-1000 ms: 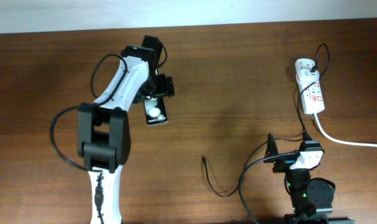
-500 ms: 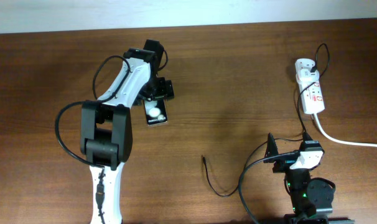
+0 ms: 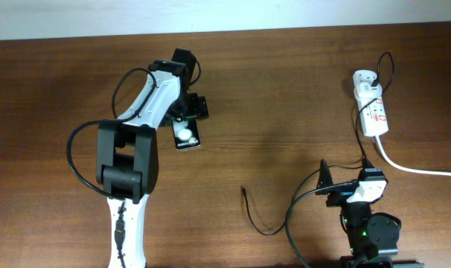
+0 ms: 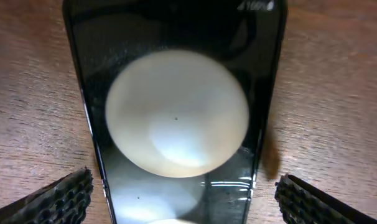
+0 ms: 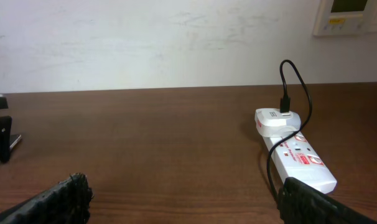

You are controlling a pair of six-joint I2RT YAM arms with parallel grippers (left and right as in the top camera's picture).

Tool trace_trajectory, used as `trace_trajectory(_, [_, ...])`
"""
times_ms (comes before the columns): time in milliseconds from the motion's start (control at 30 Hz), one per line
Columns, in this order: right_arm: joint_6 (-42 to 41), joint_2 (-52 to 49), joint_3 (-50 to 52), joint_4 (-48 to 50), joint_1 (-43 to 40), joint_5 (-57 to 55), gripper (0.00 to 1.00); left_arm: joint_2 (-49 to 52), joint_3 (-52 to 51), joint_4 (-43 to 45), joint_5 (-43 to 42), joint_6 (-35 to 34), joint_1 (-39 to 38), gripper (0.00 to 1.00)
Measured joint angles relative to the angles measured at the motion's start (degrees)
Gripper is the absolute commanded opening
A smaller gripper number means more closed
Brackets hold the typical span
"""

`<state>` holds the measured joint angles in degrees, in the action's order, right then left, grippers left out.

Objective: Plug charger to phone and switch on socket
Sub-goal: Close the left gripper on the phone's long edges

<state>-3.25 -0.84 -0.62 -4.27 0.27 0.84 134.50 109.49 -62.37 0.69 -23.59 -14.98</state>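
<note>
The black phone [image 3: 186, 135] lies flat on the wooden table at the upper left; in the left wrist view [image 4: 176, 112] it fills the frame with a round white glare spot. My left gripper [image 4: 182, 199] is open, its fingers on either side of the phone's far end, not touching it. The charger [image 3: 251, 212], a thin black cable, has its free plug tip near the table's middle front. The white socket [image 3: 373, 108] lies at the far right with a white adapter at its far end; it also shows in the right wrist view [image 5: 297, 152]. My right gripper [image 5: 182, 202] is open and empty.
A thick white cord [image 3: 415, 167] runs from the socket off the right edge. The charger's other end loops out of the adapter [image 5: 277, 118]. A pale wall stands behind the table's far edge.
The left arm has shifted slightly over the phone during the first half second, then stayed. The right arm, cable and socket have not moved.
</note>
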Motion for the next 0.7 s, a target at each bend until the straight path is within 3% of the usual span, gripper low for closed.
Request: trace_trajectory(700, [0.0,0.0,0.0,0.0,0.0,0.0,0.99,-0.1,-1.9,2.3,0.2,-1.6,0.0,0.99])
